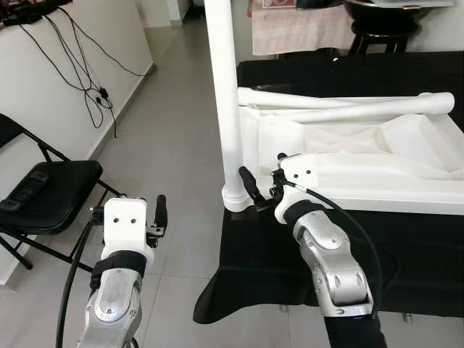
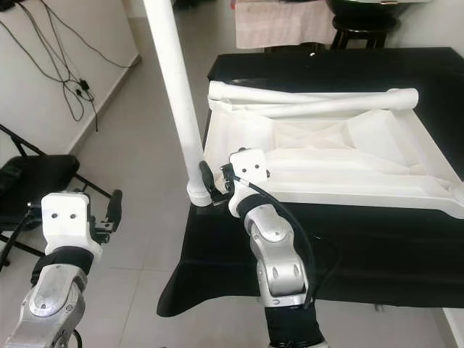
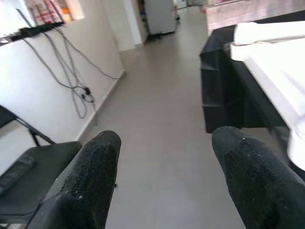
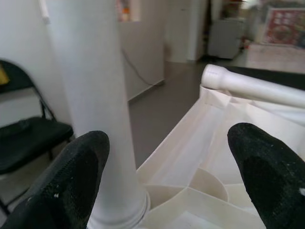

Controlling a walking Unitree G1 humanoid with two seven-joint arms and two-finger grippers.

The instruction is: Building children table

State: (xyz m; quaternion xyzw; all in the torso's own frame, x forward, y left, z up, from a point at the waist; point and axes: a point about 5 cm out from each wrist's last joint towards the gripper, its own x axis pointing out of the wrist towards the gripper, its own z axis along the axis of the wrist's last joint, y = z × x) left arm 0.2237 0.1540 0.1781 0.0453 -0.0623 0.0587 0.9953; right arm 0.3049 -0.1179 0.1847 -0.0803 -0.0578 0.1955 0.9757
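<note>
Tabletop (image 1: 377, 163) lies upside down on the black-covered surface (image 1: 406, 239), ribs and corner sockets facing up, which we read as the reason for flipping it: the legs go in from above. One leg (image 1: 226, 101) stands upright in the near-left corner socket, collar down at the tabletop's corner. Two more legs (image 1: 348, 105) lie loose across the far edge of the tabletop, parked within reach but not yet mounted

Our right gripper (image 1: 261, 194) sits right at the base of the standing leg, fingers spread apart, nothing clamped. In the right wrist view the leg is just off one finger (image 4: 62, 191), not between the two, so we judge this as either just let go or lining up to regrip and twist/press it home. Can't tell from here whether the leg is fully seated

Our left gripper (image 1: 156, 217) hangs over the floor, well apart from the table, fingers open and empty; idle for now. Folding chair (image 1: 43, 196) stands by the wall to our left, cables (image 1: 87, 80) hang down the wall above it, both out of the work area

Our estimate: two legs of four placed, early in the build
</note>
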